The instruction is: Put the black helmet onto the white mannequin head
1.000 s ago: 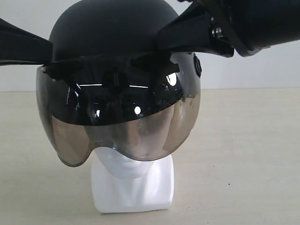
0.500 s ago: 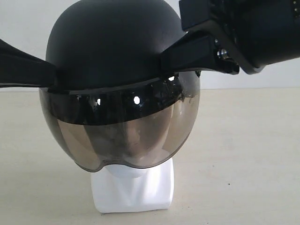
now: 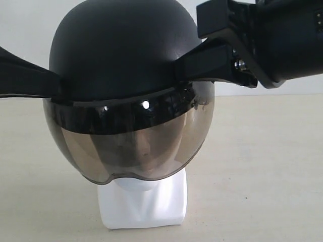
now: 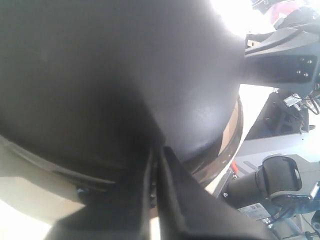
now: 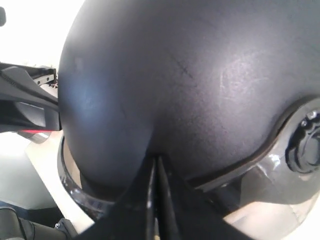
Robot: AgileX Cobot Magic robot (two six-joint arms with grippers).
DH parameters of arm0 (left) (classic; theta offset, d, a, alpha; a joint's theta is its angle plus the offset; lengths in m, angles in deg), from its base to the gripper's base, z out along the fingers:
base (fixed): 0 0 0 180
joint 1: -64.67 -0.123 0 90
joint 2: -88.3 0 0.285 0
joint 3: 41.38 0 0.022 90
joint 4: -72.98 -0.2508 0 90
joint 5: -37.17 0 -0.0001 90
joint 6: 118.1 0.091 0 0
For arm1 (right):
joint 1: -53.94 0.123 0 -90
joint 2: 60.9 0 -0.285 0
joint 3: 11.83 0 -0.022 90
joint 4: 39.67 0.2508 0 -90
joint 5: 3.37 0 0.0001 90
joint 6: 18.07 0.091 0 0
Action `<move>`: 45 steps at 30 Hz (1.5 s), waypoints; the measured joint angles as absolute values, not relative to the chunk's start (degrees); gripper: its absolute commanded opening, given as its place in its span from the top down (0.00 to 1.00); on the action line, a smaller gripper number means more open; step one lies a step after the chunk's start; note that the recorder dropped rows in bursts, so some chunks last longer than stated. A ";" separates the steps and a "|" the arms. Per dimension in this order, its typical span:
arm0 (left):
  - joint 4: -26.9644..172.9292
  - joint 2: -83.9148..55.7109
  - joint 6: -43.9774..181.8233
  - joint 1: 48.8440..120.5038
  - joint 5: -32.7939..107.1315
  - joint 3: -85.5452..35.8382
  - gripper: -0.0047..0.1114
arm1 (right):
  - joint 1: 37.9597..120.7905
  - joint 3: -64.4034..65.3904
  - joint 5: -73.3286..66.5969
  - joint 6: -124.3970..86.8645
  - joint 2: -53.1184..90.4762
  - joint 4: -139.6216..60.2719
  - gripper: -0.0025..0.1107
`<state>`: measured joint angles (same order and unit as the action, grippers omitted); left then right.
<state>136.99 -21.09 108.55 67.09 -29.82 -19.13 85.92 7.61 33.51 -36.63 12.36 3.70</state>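
Note:
The black helmet (image 3: 118,55) sits low over the white mannequin head (image 3: 144,204), whose face shows dimly through the smoky visor (image 3: 131,146); only the neck and squarish base stay uncovered. My left gripper (image 3: 53,85) pinches the helmet's rim on the left side, and my right gripper (image 3: 179,68) pinches the rim on the right. In the left wrist view the left gripper (image 4: 156,155) is shut on the helmet's (image 4: 100,75) lower edge. In the right wrist view the right gripper (image 5: 156,162) is likewise shut on the helmet's (image 5: 190,75) rim.
The mannequin stands on a beige tabletop (image 3: 262,166) before a white wall (image 3: 25,20). The right arm's bulky wrist (image 3: 282,40) hangs at the upper right. The other arm (image 4: 277,60) and robot frame show in the left wrist view.
The helmet has come down over the mannequin head and tipped forward: the visor now covers the chin, and more of the dome shows. Both grippers moved down with it.

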 measured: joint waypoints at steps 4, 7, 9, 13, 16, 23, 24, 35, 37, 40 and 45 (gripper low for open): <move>136.99 -21.09 108.55 67.09 -29.82 -18.68 0.92 | 85.92 8.31 32.88 -36.52 12.01 3.85 0.98; 137.32 -21.09 108.55 67.09 -29.70 -18.16 0.92 | 85.92 8.36 32.86 -36.52 12.01 3.85 0.98; 137.44 -21.28 108.55 67.09 -29.70 -17.79 0.92 | 85.92 8.36 32.86 -36.52 12.01 3.85 0.98; 137.44 -21.58 108.55 67.09 -29.38 -17.66 0.92 | 85.92 8.36 32.86 -36.52 12.01 3.64 0.98; 137.44 -21.58 108.55 67.09 -29.38 -17.66 0.92 | 85.92 8.36 32.86 -36.52 12.01 3.51 0.98; 137.44 -21.58 108.55 67.09 -29.38 -17.66 0.92 | 85.92 8.36 32.86 -36.52 12.01 3.20 0.98; 137.44 -21.73 108.55 67.09 -29.38 -17.66 0.92 | 85.92 8.36 32.86 -36.52 12.01 3.20 0.98; 136.79 -28.52 108.55 67.09 -26.86 -17.14 0.92 | 85.92 10.20 30.71 -32.18 9.30 -0.46 0.91; 136.79 -30.27 108.55 67.09 -25.25 -17.14 0.92 | 85.92 10.65 30.71 -32.08 8.61 -1.47 0.80; 136.79 -32.54 108.55 67.09 -23.59 -17.14 0.92 | 85.92 11.23 31.54 -30.40 7.65 -4.61 0.58; 135.43 -34.92 108.26 67.09 -21.59 -17.14 0.92 | 85.92 11.83 31.68 -23.08 5.68 -12.35 0.49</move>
<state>135.43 -34.92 108.26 67.09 -21.59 -17.14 85.92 11.83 31.68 -23.08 5.68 -12.35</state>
